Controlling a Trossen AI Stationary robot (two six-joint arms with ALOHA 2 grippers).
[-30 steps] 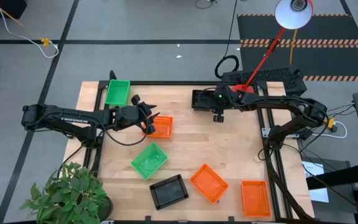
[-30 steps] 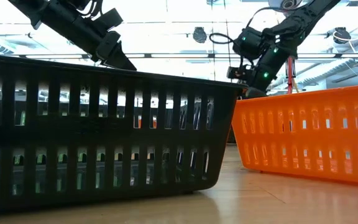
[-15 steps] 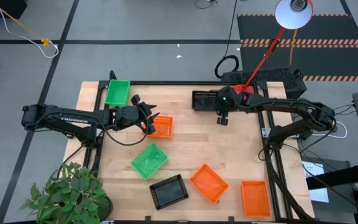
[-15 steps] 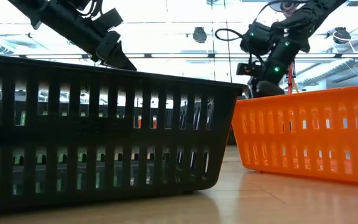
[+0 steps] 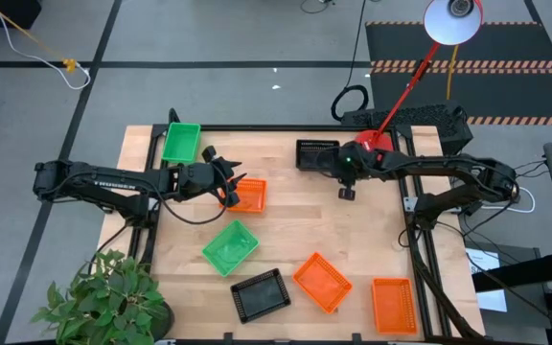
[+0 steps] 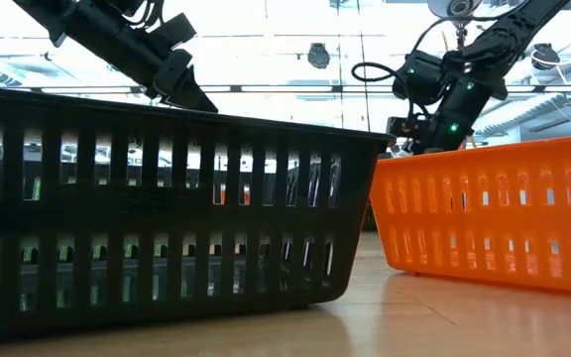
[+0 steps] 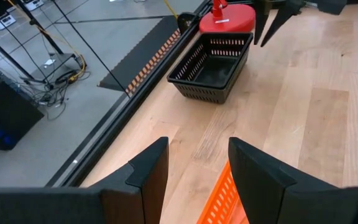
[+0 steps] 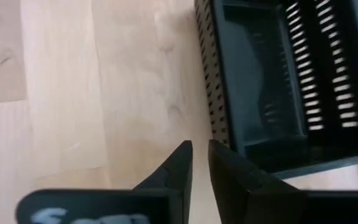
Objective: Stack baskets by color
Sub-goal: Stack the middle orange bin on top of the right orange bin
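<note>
High view shows the right gripper (image 5: 347, 192) hanging over bare wood just beside the black basket (image 5: 317, 154) at the far edge of the table (image 5: 286, 230), on the side toward the table's middle; that basket lies with its long axis along the far edge, and the right arm is plainly the nearer one to it. From the right wrist view the two fingers stand narrow, nearly together, with nothing between them, and the basket's slotted wall runs just off to one side of them. The left gripper (image 5: 228, 188) sits at the edge of an orange basket (image 5: 248, 195) left of centre, its fingers (image 7: 148, 171) parted and hanging well above the orange rim, not touching it. Counting what lies out: two green, one in the far left corner (image 5: 180, 142) and one tilted near the middle (image 5: 230, 246); three orange, the one at the left gripper, one near the front (image 5: 321, 282) and one at the front right corner (image 5: 392, 305); two black spots, the far one and one at the front (image 5: 261, 294). Whether either black spot is already a nest of two, I could not say.
</note>
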